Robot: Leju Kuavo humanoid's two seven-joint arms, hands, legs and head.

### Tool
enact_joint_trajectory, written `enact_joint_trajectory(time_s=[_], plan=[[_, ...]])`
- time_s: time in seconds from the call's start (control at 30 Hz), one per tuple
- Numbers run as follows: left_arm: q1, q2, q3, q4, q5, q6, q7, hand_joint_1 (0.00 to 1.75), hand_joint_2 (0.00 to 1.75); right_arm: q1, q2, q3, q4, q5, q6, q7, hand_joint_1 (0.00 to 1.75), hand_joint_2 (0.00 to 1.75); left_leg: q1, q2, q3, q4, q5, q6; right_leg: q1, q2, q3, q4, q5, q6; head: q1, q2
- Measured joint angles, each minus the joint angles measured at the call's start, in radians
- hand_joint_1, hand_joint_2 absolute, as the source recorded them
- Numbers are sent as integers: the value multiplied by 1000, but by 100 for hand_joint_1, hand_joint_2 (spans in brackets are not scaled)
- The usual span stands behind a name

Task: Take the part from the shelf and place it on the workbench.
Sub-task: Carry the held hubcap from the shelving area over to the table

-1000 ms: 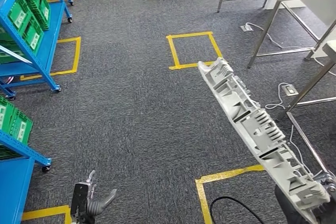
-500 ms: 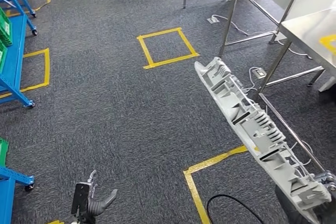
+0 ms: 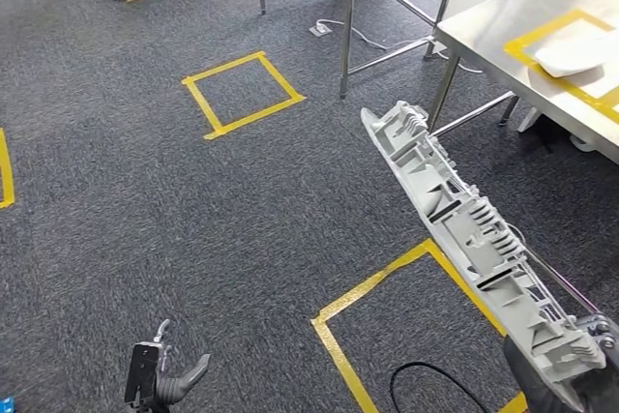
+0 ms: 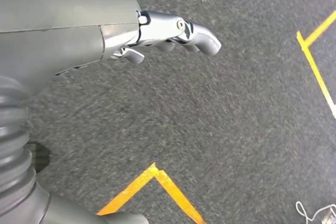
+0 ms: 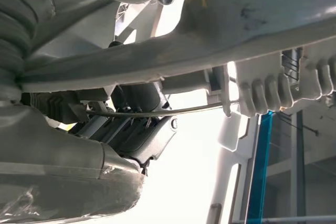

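Since a second ago my whole view has swung to the right: the blue shelves have slid out of sight on the left, and the steel workbench [image 3: 482, 31] with its yellow tape outline [image 3: 562, 50] has come into the upper right. That is my own turning, not the things moving.

My right hand [image 3: 595, 374] grasps the part [image 3: 474, 239], a long grey ribbed plastic moulding, by its near end at the bottom right of the head view; the far end reaches forward and up, above the floor and short of the bench. My left hand [image 3: 164, 379] hangs low over the carpet, released, fingers apart and holding nothing.

I judge the carry is well along, with the placing still to do. To do it well I should finish the turn, step closer, and keep the long part level so its far end clears the bench edge and legs [image 3: 346, 31]. A white object [image 3: 573, 53] already lies inside the tape, so I should set the part down beside it.
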Motion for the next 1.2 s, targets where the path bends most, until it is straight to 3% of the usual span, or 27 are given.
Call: enact_joint_trajectory(time_s=[0.03,0.1,0.17,0.23,0.27,0.3,0.37,0.4,0.43,0.47,0.53,0.6,0.67,0.7,0.73,0.77,0.8,0.87,0.9,0.93,1.0,1.07,1.13,1.2], plan=[[0,0,-1,-1,1,0,0,0,175,-1,0,0,0,0,0,0,175,175,0,10,13,-5,-8,6,2,-28,-24,38,5,3,4,0],[4,0,-2,-1,2,0,0,0,175,-5,0,2,0,1,-1,-1,175,175,-2,31,45,-12,-30,15,7,-88,-106,157,-6,7,11,0],[9,1,-1,-2,4,0,0,0,175,-6,0,2,0,0,-1,-3,175,175,-4,55,79,-13,-59,18,8,-104,-206,259,-52,11,12,0],[11,1,-2,-2,5,0,0,0,175,-4,0,3,2,0,-1,-3,175,175,-4,75,125,-14,-94,16,6,-110,-267,266,-85,13,13,0],[11,1,-2,-2,6,-1,0,0,175,-3,0,3,3,0,-1,-3,175,175,-4,86,151,-15,-114,14,5,-116,-280,230,-70,14,15,0],[12,1,-2,-2,6,-2,0,0,175,-3,0,3,4,0,-1,-3,175,175,-4,97,175,-16,-132,11,5,-134,-284,179,-20,12,16,0],[14,3,-2,-2,8,-5,0,0,175,-5,0,3,7,-2,-2,-5,175,175,-10,118,217,-14,-172,2,10,-182,-286,81,129,0,19,0],[15,4,-2,-2,11,-8,0,0,175,-7,0,3,8,-2,-2,-5,175,175,-12,129,233,-17,-186,-4,14,-193,-286,57,183,-10,16,0],[13,5,-2,-3,13,-10,0,0,175,-10,1,4,9,-2,-3,-6,175,175,-13,138,244,-17,-193,-12,18,-190,-286,48,205,-19,16,0],[10,4,-3,-3,16,-13,0,0,175,-12,1,3,9,-1,-3,-6,175,175,-12,144,245,-12,-189,-20,19,-174,-282,51,200,-27,14,0],[1,3,-4,-3,19,-17,0,0,175,-14,2,2,8,0,-4,-6,175,175,-7,122,216,49,-162,-29,16,-145,-269,38,193,-39,13,0],[-1,3,-5,-3,23,-20,0,0,175,-18,2,2,8,1,-4,-6,175,175,-3,79,137,157,-165,-32,13,-120,-250,21,186,-48,9,0],[3,3,-5,-3,25,-21,0,0,175,-23,3,2,8,1,-4,-6,175,175,-2,59,43,246,-230,-34,11,-90,-235,13,179,-52,8,0],[4,3,-5,-3,25,-21,0,0,175,-23,3,2,9,1,-4,-6,175,175,-2,57,7,265,-264,-34,11,-75,-229,11,174,-52,8,0],[5,4,-5,-3,26,-21,0,0,175,-23,3,2,10,1,-4,-6,175,175,-2,56,-17,261,-276,-33,11,-60,-222,11,170,-50,8,0],[5,4,-5,-3,26,-22,0,0,175,-23,3,2,11,1,-4,-6,175,175,-2,52,-27,231,-251,-32,10,-45,-215,11,166,-48,8,0],[5,5,-4,-3,26,-23,0,0,175,-24,3,2,11,2,-4,-6,175,175,-2,40,-25,179,-196,-30,8,-32,-209,11,163,-45,8,0],[5,7,-4,-3,27,-26,0,0,175,-26,3,2,13,4,-4,-6,175,175,-1,-7,-10,69,-82,-22,4,-4,-205,13,160,-36,8,0],[5,8,-4,-3,27,-27,0,0,175,-27,3,2,13,4,-4,-6,175,175,-2,-26,-5,38,-50,-17,2,8,-207,13,159,-29,8,0],[5,9,-4,-3,27,-28,0,0,175,-27,3,2,14,5,-5,-6,175,175,-4,-34,-4,26,-38,-10,1,20,-209,12,159,-22,8,0],[3,8,-4,-3,27,-28,0,0,175,-24,3,2,15,8,-5,-6,175,175,-4,-16,1,21,-19,5,0,32,-214,8,160,-8,7,0],[0,6,-4,-4,27,-28,0,0,175,-25,3,2,15,10,-6,-6,175,175,-1,10,5,11,-7,18,4,-15,-228,40,127,3,12,0],[3,6,-3,-4,26,-28,0,0,175,-30,3,4,15,11,-6,-6,175,175,-1,37,6,7,-4,25,5,-83,-264,148,50,11,17,0],[7,6,-2,-4,26,-28,0,0,175,-32,3,6,16,10,-6,-6,175,175,-1,65,5,7,-4,25,0,-107,-295,258,-6,21,18,0]])
